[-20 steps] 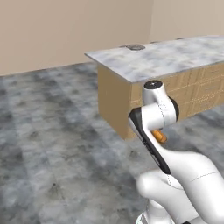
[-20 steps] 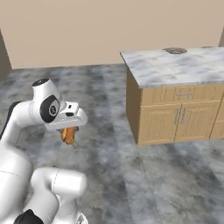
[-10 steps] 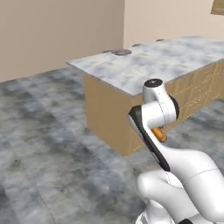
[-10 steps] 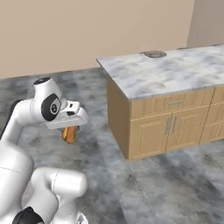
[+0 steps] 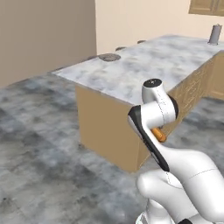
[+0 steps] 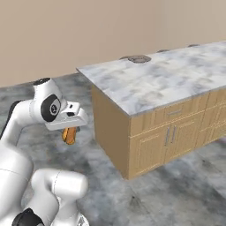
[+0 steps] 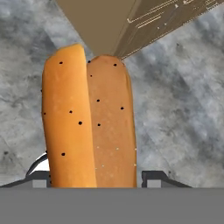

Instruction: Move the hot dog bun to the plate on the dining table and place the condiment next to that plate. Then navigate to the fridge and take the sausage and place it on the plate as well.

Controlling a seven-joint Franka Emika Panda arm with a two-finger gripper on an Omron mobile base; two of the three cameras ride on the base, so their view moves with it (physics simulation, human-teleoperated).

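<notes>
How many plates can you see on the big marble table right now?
1 plate on the dining table, near its far edge, at the corner. Others may lie out of frame.

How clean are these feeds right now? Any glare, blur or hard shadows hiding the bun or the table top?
Left base view: even, flat light, no glare on the marble dining table; the hot dog bun peeks out behind the arm. Right base view: soft, slightly fuzzy render, bun readable under the gripper. Hand view: bun sharp, floor behind it blurry.
</notes>
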